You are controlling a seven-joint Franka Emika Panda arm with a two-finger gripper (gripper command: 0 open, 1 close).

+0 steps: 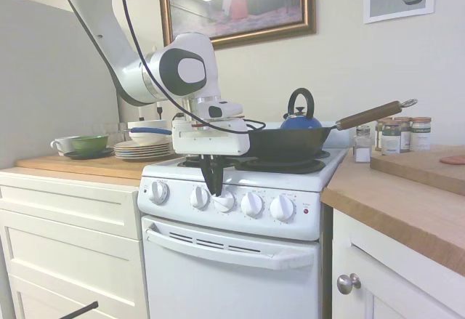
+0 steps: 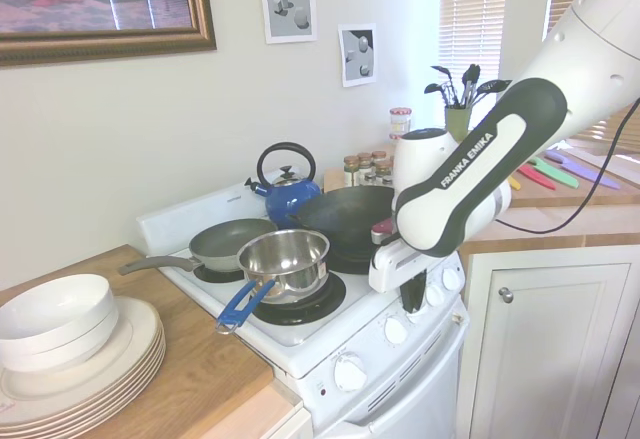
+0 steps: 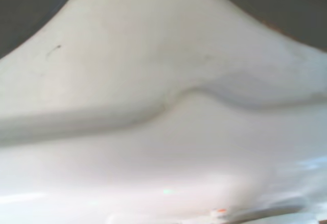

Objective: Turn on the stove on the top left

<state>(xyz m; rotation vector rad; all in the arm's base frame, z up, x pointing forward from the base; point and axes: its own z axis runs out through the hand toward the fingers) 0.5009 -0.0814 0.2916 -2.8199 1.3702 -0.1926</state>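
White range: the narrow white freestanding stove (image 1: 232,261) stands between the white drawer cabinets (image 1: 69,239) with their wooden top and the wooden counter (image 1: 407,203) on the other side.
Control panel: five round white knobs run along the front; a small red light (image 1: 305,211) sits past the last knob, and the white oven-door handle (image 1: 225,250) lies below them.
My gripper: my black two-finger gripper (image 1: 213,184) points straight down at the panel, tips in front of the gap between the second knob (image 1: 199,197) and the middle knob (image 1: 224,201).
Finger state: the fingers look drawn close together, narrow, with nothing between them; whether they touch a knob I cannot tell.
Second exterior view: my gripper (image 2: 412,297) hangs at the front edge of the stove, mostly hidden by my wrist.
Wrist view: a blurred white surface of the stove (image 3: 163,132) with dark round shapes in both top corners, very close, out of focus.
Back burners: a blue kettle with a black handle (image 2: 287,191) stands at the back, a grey frying pan (image 2: 225,244) beside it.
Front burners: a black wok with a wooden handle (image 1: 298,141) on one, a steel saucepan with a blue handle (image 2: 285,264) on the other.
Wooden top beside stove: stacked cream plates with a white bowl (image 2: 60,324) on them; a green bowl (image 1: 89,143) and white cup further along.
Far counter: small spice jars (image 1: 399,134) against the wall.
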